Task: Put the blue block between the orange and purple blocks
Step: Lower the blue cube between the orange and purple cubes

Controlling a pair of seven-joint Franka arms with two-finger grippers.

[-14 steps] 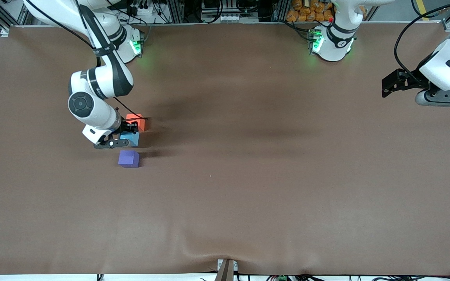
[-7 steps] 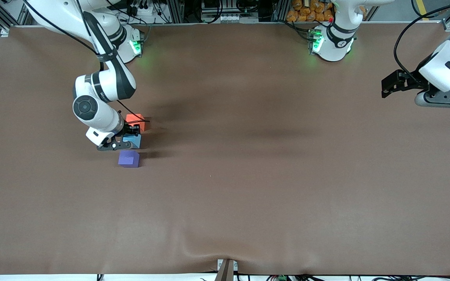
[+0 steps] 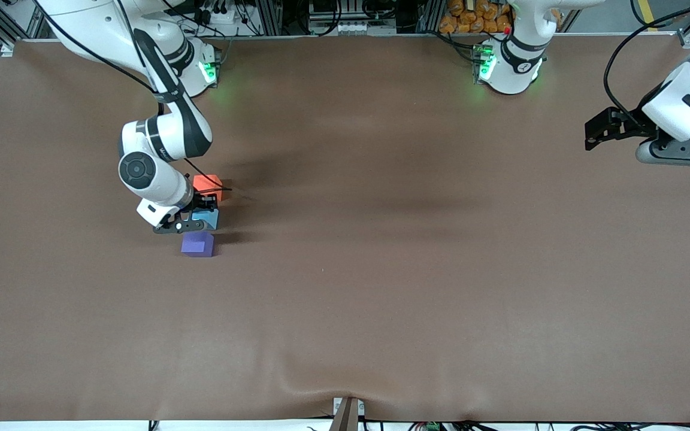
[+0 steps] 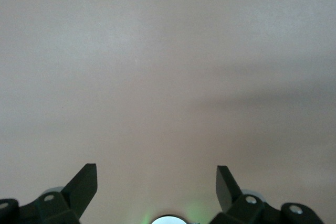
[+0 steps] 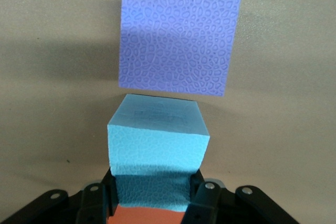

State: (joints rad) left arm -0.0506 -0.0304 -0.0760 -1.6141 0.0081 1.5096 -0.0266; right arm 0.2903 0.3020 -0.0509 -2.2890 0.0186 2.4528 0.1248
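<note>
**Blue block carried into the gap**

Brown matting covers the whole worktop (image 3: 381, 287), and we see the action at the right arm's end of it. Over the last second the right claw (image 3: 201, 216), clamped on the blue block (image 3: 208, 219), has moved down between the orange block (image 3: 207, 183) and the purple block (image 3: 197, 245). We now find the blue cube between the two, close to both. We cannot tell whether it rests on the matting. We judge the placement nearly done, with only lowering and release left.

The left claw (image 3: 598, 133) waits with its fingers (image 4: 81, 187) apart over bare matting at the left arm's end.

Our count: one blue block, one orange, one purple; two arms, two claws.
</note>
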